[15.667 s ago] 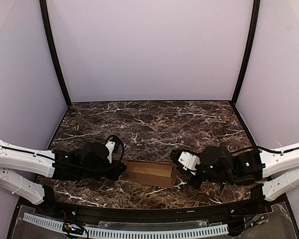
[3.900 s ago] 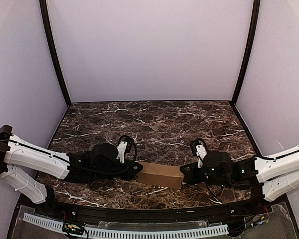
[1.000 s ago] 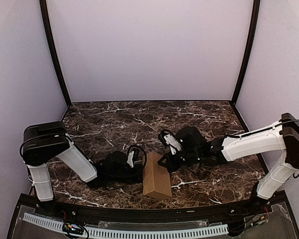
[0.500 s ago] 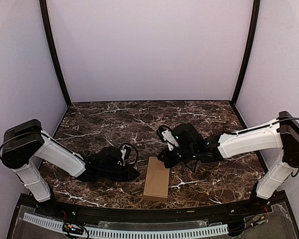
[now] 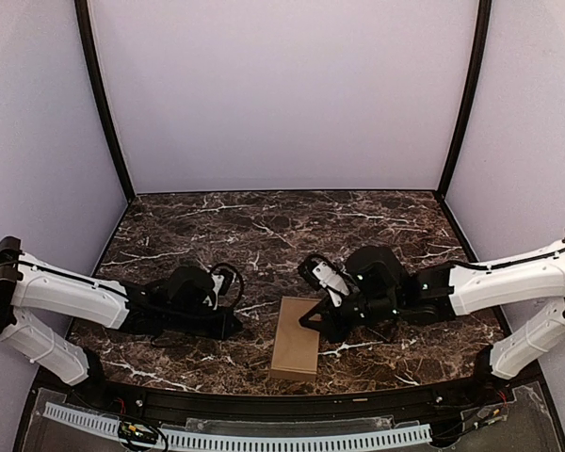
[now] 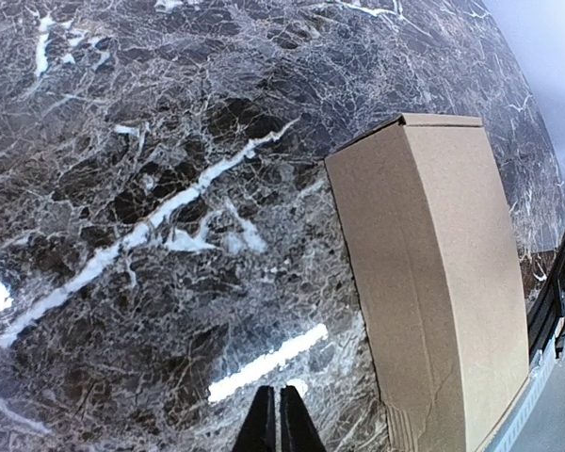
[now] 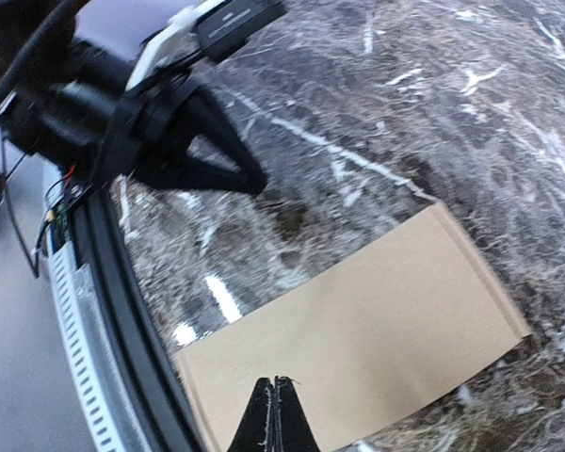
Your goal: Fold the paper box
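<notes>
The paper box (image 5: 296, 339) is a closed plain brown rectangular box. It lies on the marble table near the front edge, its long side running front to back. It also shows in the left wrist view (image 6: 433, 273) and in the right wrist view (image 7: 358, 334). My left gripper (image 5: 232, 330) is shut and empty, low over the table to the left of the box, apart from it. In its own view its tips (image 6: 279, 414) are together. My right gripper (image 5: 311, 322) is shut and empty at the box's far right corner, its tips (image 7: 275, 407) over the box top.
The dark marble table (image 5: 292, 235) has lilac walls on three sides and black corner posts. A black rail and a white toothed strip (image 5: 264, 439) run along the front edge, close to the box's near end.
The box has stayed lengthwise near the front. My left gripper has drawn back to the left, away from the box. My right gripper has come down toward the box's far right corner.
</notes>
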You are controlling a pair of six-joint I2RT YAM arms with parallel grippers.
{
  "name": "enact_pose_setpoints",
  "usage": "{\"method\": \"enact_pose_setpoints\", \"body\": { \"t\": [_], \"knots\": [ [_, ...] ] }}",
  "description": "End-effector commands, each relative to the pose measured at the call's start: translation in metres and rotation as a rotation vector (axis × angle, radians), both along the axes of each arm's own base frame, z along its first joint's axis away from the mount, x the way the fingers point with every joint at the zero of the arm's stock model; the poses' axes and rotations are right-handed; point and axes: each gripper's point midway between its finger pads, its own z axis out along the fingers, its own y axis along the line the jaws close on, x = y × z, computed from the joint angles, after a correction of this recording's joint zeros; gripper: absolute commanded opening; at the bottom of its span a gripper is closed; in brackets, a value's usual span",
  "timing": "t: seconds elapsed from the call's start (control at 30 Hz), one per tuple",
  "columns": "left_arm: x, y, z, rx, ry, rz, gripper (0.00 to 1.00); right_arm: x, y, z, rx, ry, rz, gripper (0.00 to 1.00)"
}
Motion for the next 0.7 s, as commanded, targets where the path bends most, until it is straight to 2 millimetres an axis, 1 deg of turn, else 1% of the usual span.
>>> {"method": "enact_pose_setpoints", "body": {
  "t": [0.0,0.03,0.13,0.17,0.2,0.23,0.33,0.37,0.43,0.53,0.67],
  "knots": [
    [-0.002,0.016,0.015,0.067,-0.034,-0.022,0.03,-0.062,-0.006,-0.013,-0.012,0.042,0.175,0.0],
    [-0.001,0.016,0.023,0.055,-0.05,-0.021,0.03,-0.078,-0.006,-0.015,-0.018,0.04,0.219,0.0],
    [0.002,0.021,0.033,0.069,-0.089,-0.019,0.02,-0.108,-0.007,-0.031,-0.063,0.047,0.307,0.0],
    [0.003,0.021,0.04,0.061,-0.105,-0.017,0.02,-0.116,-0.008,-0.036,-0.076,0.052,0.33,0.0],
    [0.004,0.022,0.041,0.066,-0.111,-0.019,0.01,-0.121,-0.007,-0.041,-0.094,0.055,0.346,0.0],
    [0.005,0.022,0.048,0.058,-0.126,-0.016,0.01,-0.124,-0.007,-0.046,-0.113,0.052,0.35,0.0],
    [0.007,0.027,0.057,0.073,-0.155,-0.013,0.01,-0.121,-0.007,-0.061,-0.189,0.03,0.33,0.0],
    [0.009,0.029,0.059,0.081,-0.169,-0.007,0.01,-0.118,-0.004,-0.063,-0.208,0.017,0.327,0.0],
    [0.009,0.034,0.061,0.102,-0.177,0.001,0.01,-0.111,-0.001,-0.073,-0.255,-0.011,0.304,0.0],
    [0.01,0.038,0.065,0.108,-0.19,0.011,0.01,-0.101,0.006,-0.082,-0.298,-0.042,0.275,0.0],
    [0.01,0.042,0.066,0.108,-0.196,0.023,0.01,-0.081,0.011,-0.088,-0.344,-0.105,0.192,0.0]
  ]
}}
